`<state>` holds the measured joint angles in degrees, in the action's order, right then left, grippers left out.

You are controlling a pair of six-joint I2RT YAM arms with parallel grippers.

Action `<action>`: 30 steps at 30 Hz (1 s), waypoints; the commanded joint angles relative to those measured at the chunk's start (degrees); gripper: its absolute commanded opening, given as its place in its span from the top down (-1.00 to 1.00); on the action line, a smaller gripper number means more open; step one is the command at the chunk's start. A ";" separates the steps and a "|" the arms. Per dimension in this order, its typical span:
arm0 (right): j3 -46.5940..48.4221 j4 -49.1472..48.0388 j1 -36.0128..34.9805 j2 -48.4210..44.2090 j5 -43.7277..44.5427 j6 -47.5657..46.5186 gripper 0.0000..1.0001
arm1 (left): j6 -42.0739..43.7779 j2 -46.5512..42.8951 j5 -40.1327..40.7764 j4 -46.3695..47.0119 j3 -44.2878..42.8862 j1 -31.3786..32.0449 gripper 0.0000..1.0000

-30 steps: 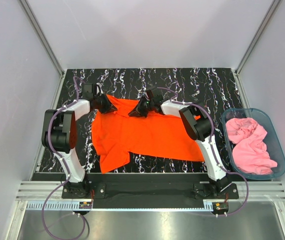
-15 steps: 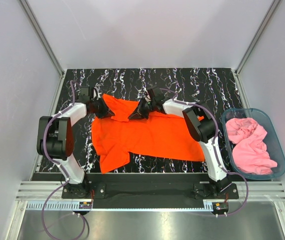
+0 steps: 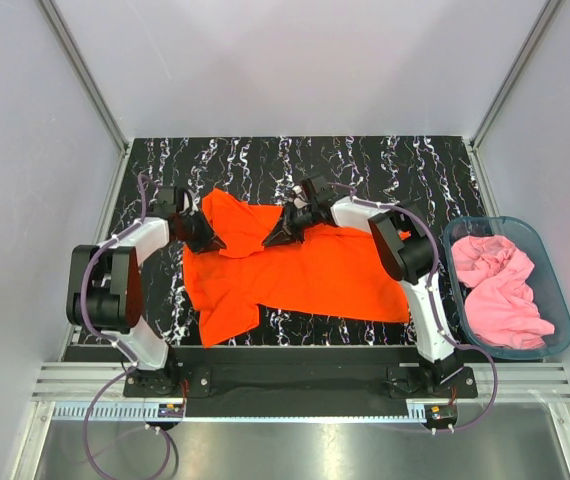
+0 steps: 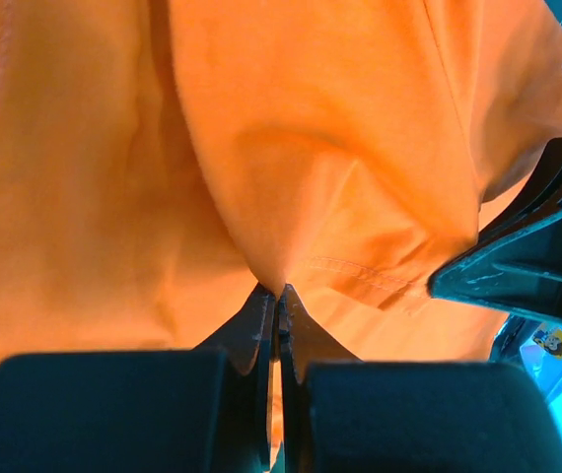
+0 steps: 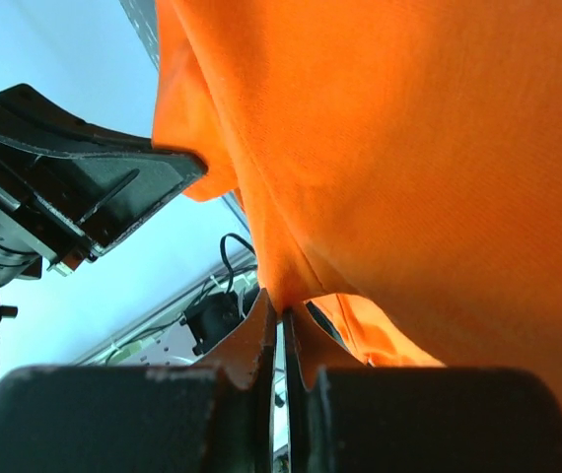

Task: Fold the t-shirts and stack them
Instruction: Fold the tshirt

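Note:
The orange-red t-shirt (image 3: 300, 275) lies spread on the black marbled table (image 3: 365, 165). Its far left part is lifted and folded toward the near side. My left gripper (image 3: 208, 240) is shut on the shirt's far left edge (image 4: 291, 266). My right gripper (image 3: 277, 236) is shut on the far edge near the middle (image 5: 291, 286). Both hold the cloth a little above the table. The pink t-shirt (image 3: 500, 290) lies crumpled in the bin at the right.
A clear blue plastic bin (image 3: 555, 290) stands off the table's right edge. Metal frame posts (image 3: 85, 75) rise at the far corners. A bare strip of table lies beyond the shirt at the back.
Both grippers have moved toward the near side with the shirt's far edge. The lifted flap between them has grown and folds over the shirt body.

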<state>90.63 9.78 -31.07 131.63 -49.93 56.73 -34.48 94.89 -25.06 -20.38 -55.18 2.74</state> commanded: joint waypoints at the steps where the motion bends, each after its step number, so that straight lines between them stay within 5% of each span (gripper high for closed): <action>1: 1.47 1.64 1.01 0.11 -5.00 -2.15 1.00 | 1.34 -4.10 -0.17 -1.06 0.95 -1.25 0.95; 14: 6.75 5.42 1.27 5.39 -7.02 -4.70 1.00 | -0.06 -9.29 1.59 -2.65 8.33 -2.39 0.92; 18: 6.75 6.74 1.27 5.48 -6.93 -5.14 0.97 | 0.55 -8.23 1.94 -2.91 7.89 -2.57 0.72; 24: 8.42 15.32 1.36 3.28 -6.59 -11.26 0.60 | 2.48 -10.42 5.36 -3.88 5.08 -2.66 0.34; 26: 8.78 19.47 1.71 1.18 -5.62 -14.44 0.46 | 3.54 -11.13 8.35 -3.70 2.72 -2.66 0.00; 30: 4.31 25.20 3.73 -4.79 -3.34 -19.20 0.27 | 7.49 -6.14 8.80 -1.33 -4.66 -4.59 -0.26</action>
<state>96.51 27.97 -29.45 134.98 -54.35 43.24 -30.87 87.35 -18.94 -25.87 -52.97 -0.30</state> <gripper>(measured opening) 0.340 0.612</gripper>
